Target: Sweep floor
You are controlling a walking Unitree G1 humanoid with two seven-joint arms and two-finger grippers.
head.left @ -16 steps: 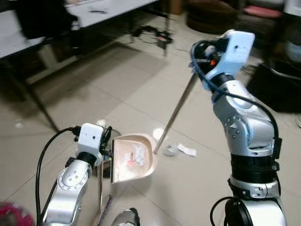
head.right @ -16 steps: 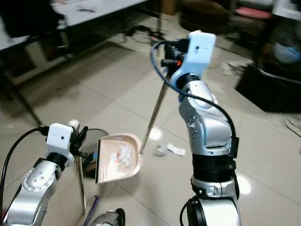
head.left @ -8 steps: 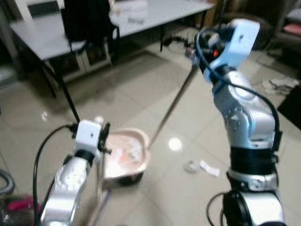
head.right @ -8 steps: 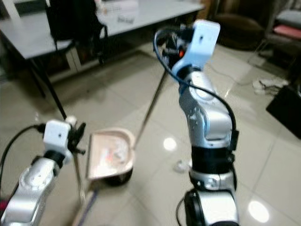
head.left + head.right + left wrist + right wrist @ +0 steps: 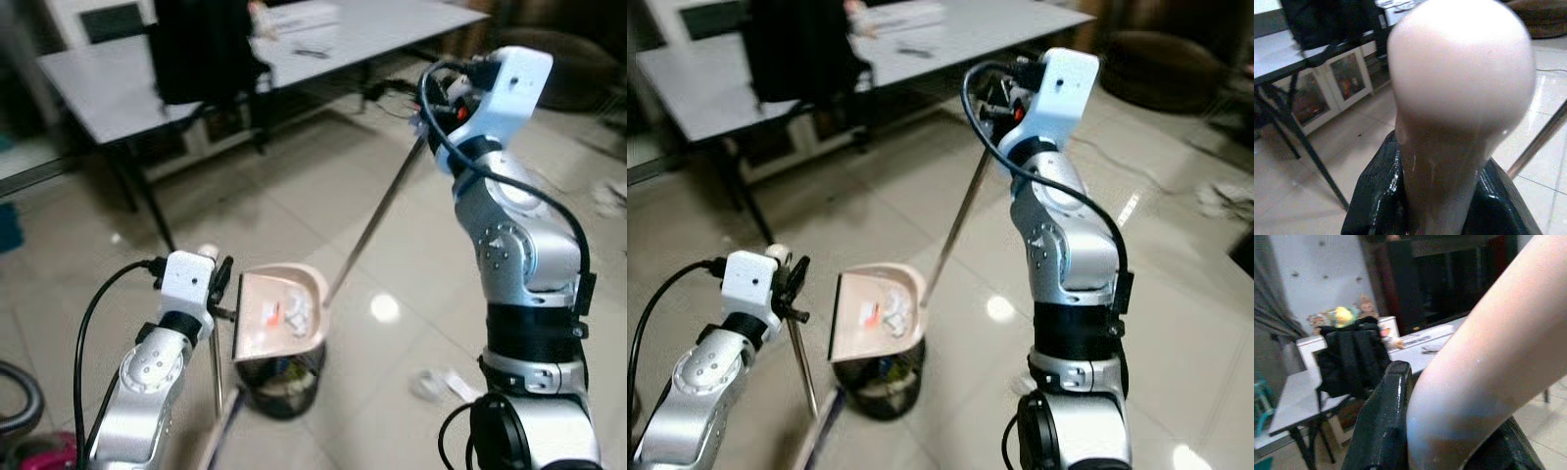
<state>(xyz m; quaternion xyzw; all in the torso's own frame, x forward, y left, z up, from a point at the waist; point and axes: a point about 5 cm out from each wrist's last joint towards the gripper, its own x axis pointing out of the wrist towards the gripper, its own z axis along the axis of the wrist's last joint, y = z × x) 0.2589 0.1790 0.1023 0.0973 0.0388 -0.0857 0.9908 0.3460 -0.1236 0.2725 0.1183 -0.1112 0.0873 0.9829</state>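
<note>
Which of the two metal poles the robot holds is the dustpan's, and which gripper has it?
The slanting pole, clamped in the right gripper and running down to the dustpan. The other, the broom handle, stands near-upright in the left gripper.

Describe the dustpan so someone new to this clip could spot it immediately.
Start at the grey table at the back, then drop to the tiled floor between the robot's arms. There the right gripper holds a pale pink dustpan over a black mesh bin. White paper scraps lie in its scoop.
</note>
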